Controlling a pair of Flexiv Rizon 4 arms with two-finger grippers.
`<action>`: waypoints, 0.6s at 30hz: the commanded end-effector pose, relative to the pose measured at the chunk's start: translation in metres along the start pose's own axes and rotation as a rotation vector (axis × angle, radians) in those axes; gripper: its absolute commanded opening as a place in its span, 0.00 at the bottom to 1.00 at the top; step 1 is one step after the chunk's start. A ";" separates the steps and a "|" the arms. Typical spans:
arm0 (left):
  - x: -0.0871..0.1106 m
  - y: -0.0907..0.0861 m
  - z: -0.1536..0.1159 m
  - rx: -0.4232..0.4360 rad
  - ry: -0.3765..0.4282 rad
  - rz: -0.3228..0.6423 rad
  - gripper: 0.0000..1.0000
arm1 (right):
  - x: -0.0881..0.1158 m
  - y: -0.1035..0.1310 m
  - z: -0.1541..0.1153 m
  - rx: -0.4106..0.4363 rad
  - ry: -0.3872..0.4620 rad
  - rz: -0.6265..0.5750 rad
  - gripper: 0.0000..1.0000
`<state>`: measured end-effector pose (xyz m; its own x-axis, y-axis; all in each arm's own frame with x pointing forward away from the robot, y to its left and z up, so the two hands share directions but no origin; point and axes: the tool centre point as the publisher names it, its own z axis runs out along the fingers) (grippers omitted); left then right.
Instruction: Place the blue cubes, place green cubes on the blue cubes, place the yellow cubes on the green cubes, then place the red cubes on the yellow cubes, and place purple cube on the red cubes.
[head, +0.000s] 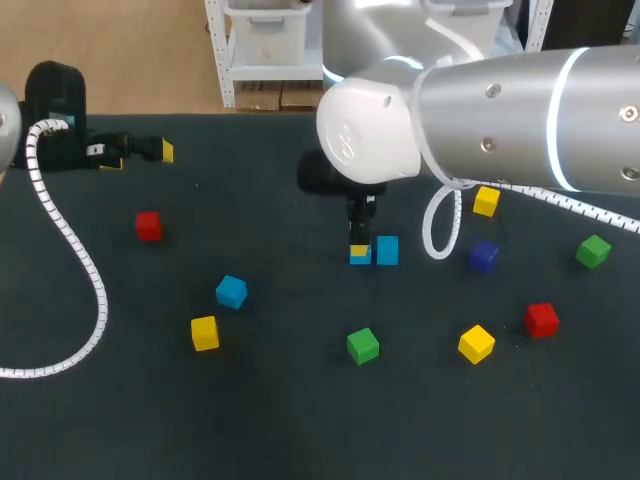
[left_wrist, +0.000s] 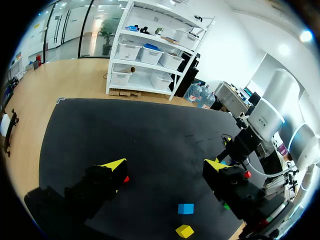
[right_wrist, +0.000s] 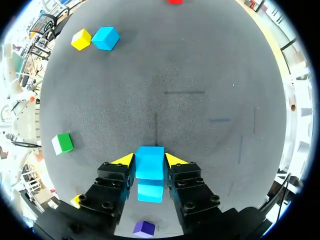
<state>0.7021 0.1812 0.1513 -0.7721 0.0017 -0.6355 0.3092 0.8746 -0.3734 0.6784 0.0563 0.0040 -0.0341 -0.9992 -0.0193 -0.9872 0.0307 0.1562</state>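
Tabletop of dark matte cloth (head: 300, 420) fills the head view. The big silver right arm (head: 520, 110) comes in across it from the right, its white joint housing above the table's middle. The black left arm (head: 55, 100) sits at the far left corner, with a white coiled cable (head: 80, 270) lying over the cloth.

The right gripper (right_wrist: 150, 160) points down at the middle of the table. It is clamped on a light-blue cube (right_wrist: 150, 154), with one yellow-tipped finger against each side. A second light-blue cube (head: 388, 250) lies just beside the held one, on its right in the head view. Whether the two touch I cannot tell. The left gripper (left_wrist: 165, 165) hangs near the far left edge with its fingers spread wide and nothing between them.

Loose on the cloth at the left are a third light-blue cube (head: 231, 291), a left yellow cube (head: 204, 332) near it, and a left red cube (head: 148, 225) farther back. A middle green cube (head: 362, 345) lies toward the front. To the right are a purple cube (head: 483, 256), a far yellow cube (head: 486, 201), a right green cube (head: 592, 251), a right red cube (head: 541, 319) and a front yellow cube (head: 476, 343).
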 end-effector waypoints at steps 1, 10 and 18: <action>0.001 0.002 0.000 0.010 -0.005 0.002 1.00 | -0.001 0.002 0.000 0.001 0.001 -0.001 0.07; 0.001 0.002 0.000 0.010 -0.005 0.002 1.00 | -0.001 0.005 0.003 -0.007 0.009 0.009 0.00; 0.001 0.002 0.000 0.010 -0.005 0.002 1.00 | 0.002 0.006 0.001 0.000 0.010 0.021 0.00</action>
<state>0.7021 0.1812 0.1513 -0.7721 0.0017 -0.6355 0.3092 0.8746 -0.3734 0.6734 0.0567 0.0030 -0.0517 -0.9987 -0.0039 -0.9857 0.0504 0.1608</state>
